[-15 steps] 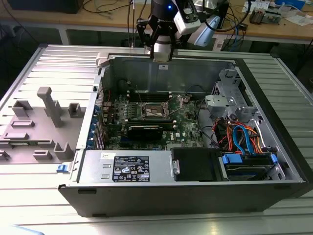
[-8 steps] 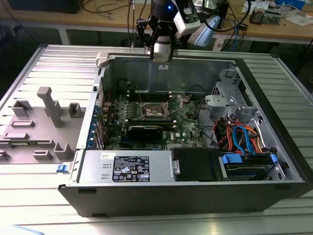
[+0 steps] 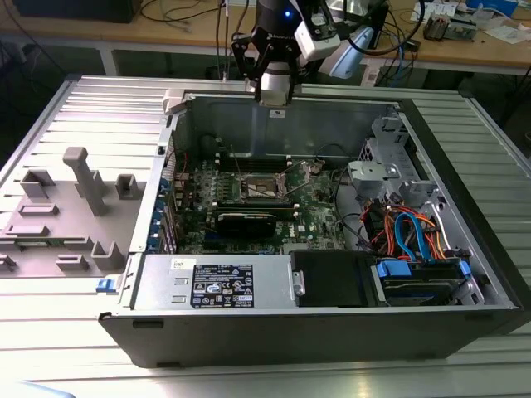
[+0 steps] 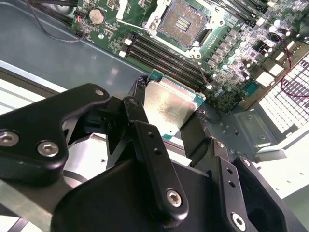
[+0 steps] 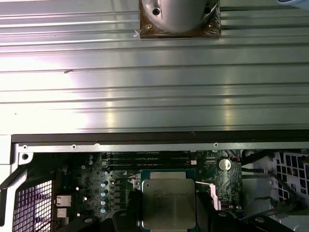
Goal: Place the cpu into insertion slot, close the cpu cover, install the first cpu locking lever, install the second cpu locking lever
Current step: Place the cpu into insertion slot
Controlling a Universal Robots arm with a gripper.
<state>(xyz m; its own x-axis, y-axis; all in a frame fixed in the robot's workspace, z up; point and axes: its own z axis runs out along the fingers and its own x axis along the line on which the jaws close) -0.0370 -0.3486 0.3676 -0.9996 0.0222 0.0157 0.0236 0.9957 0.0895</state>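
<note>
Holding small flat square silver-grey cpu (image 4: 166, 104) in black pincer (image 4: 169, 116), clenched on two opposite edges, dull metal top facing both wrist views (image 5: 169, 203). Hovering in exterior view with pincer (image 3: 274, 91) over far wall of open grey metal computer case (image 3: 332, 332), well above green motherboard (image 3: 319, 220). Case resting on ribbed silver table (image 3: 50, 332). Square silver-rimmed insertion slot (image 3: 264, 189) near board middle, dark centre exposed in second wrist view (image 4: 183, 21), well apart from cpu. Nothing seated in slot yet.
</note>
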